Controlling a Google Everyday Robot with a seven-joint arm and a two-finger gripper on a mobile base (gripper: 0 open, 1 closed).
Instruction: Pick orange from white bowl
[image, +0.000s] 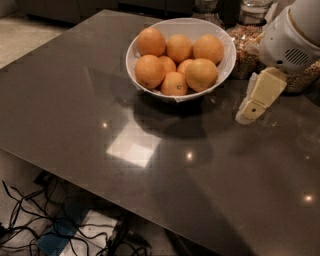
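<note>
Camera view puts your gripper (257, 97) beside the white bowl (131, 60), can't tell if it's spread or closed. Lift over the rim, then drop onto the pale orange (201, 74).

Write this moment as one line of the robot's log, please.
phase: pre-grasp | gripper: right of white bowl, apart from it, well above tabletop | orange: in bowl, front right, not held
</note>
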